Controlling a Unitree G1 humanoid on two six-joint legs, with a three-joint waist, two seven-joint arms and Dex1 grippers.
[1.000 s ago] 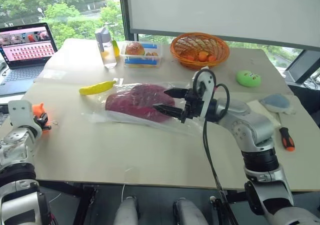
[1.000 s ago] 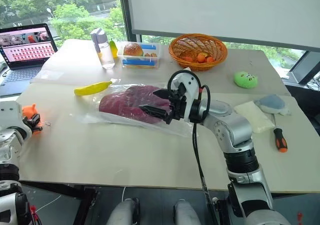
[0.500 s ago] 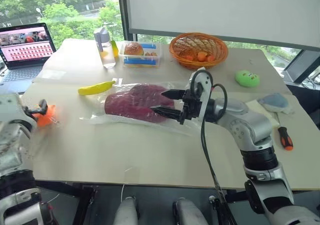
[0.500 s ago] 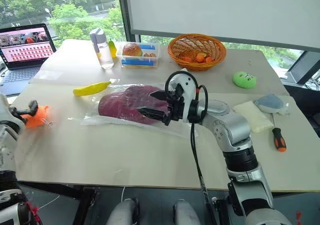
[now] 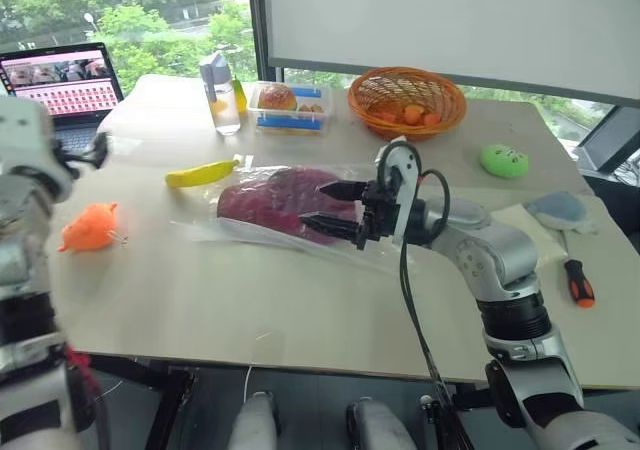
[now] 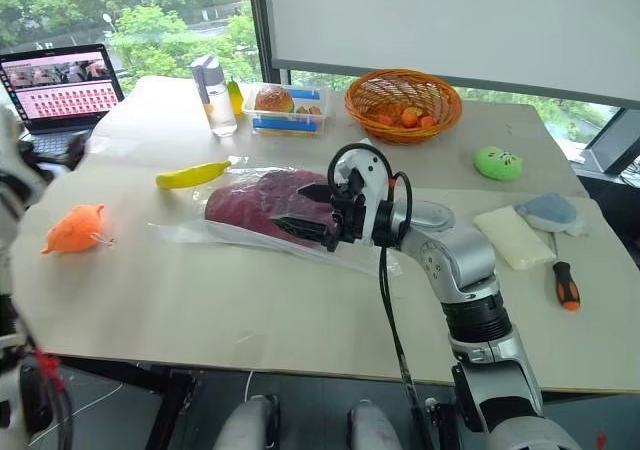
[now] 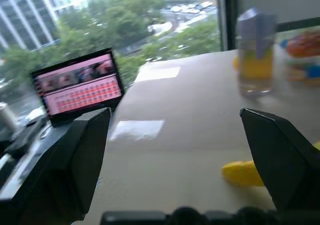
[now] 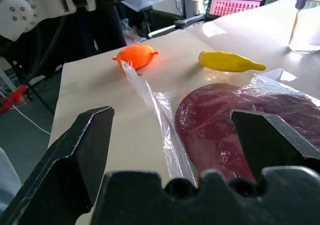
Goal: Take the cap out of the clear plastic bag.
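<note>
Lying mid-table (image 5: 200, 300), the bag (image 5: 300, 232) holds the cap (image 5: 285, 200) fully inside, near a banana (image 5: 202, 174) and an orange toy (image 5: 90, 228). Both grippers gape wide and empty: the right gripper (image 5: 335, 205) hovers just over the cap, the left gripper (image 5: 95, 150) well off. Closing here would likely pinch only air above the bag.

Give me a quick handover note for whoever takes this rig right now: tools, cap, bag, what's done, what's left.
Right tool: open, holding nothing, hovering level at the bag's right end, pointing at the cap.
Left tool: open, empty, raised at the table's far left near the laptop.
Cap: fully inside the clear plastic bag, lying flat mid-table, between the banana and the right arm.
Orange plush toy: on the table, left of the bag.
Done: nothing yet on the cap.
Left: pin or hold the bag, grip the cap, pull it out.
</note>
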